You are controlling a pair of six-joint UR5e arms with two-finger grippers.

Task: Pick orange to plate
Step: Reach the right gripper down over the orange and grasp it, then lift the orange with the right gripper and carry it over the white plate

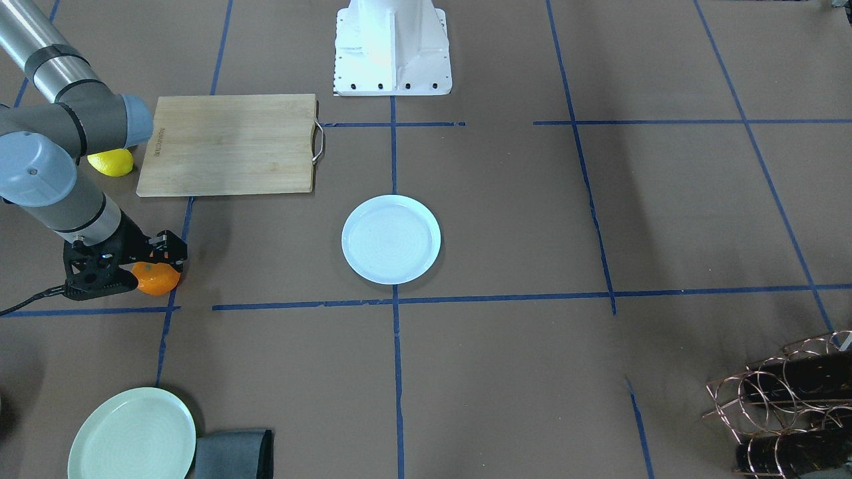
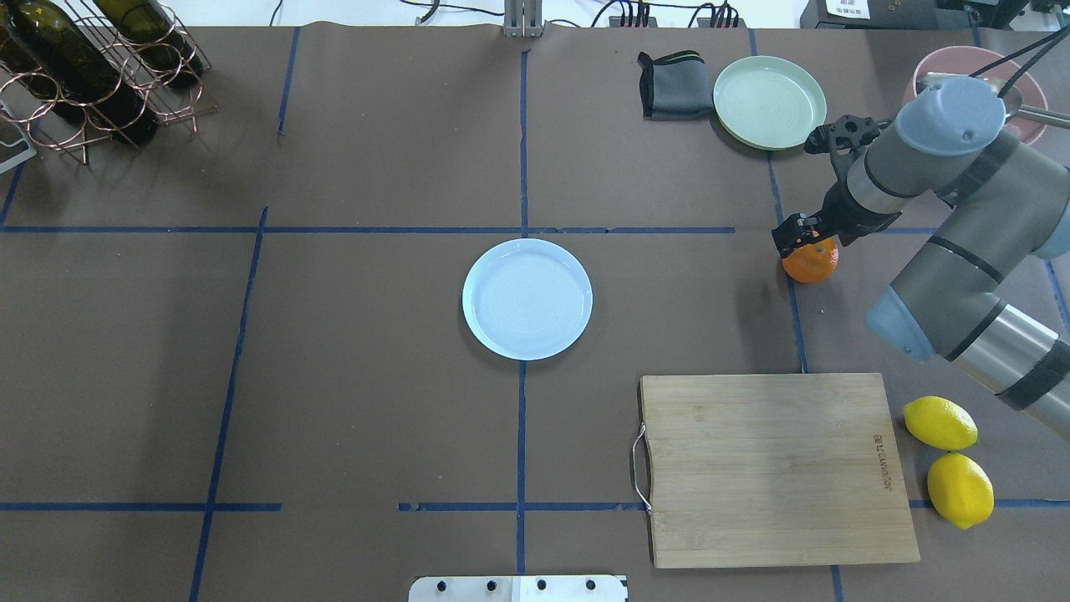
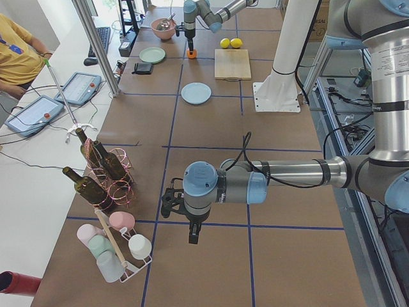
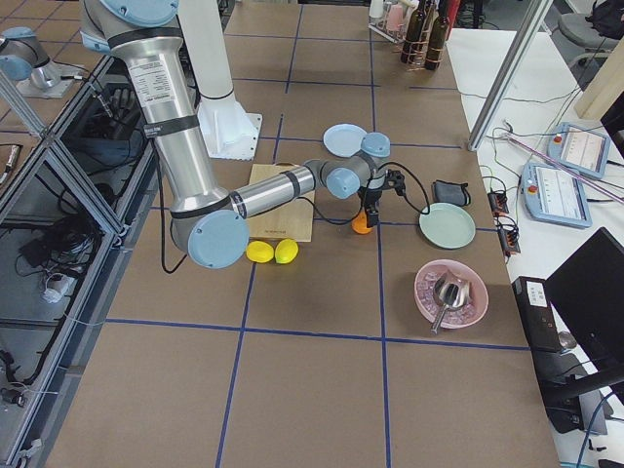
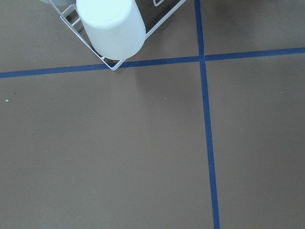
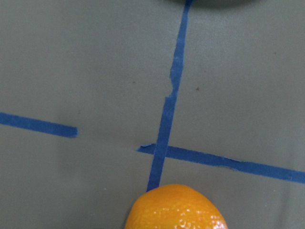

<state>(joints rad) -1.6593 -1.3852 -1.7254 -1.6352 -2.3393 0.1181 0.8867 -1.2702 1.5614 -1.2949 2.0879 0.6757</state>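
right gripper (image 2: 802, 239) low over orange (image 2: 812, 263), possibly touching

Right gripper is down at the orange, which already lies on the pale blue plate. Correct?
No. The orange lies on the table cover, apart from the empty plate, as the overhead view shows. The right gripper is down at it.

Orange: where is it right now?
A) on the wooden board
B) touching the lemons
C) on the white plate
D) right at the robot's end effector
D: the orange sits right under the right end effector, while the plate and board have nothing on them and the lemons lie well apart from it.
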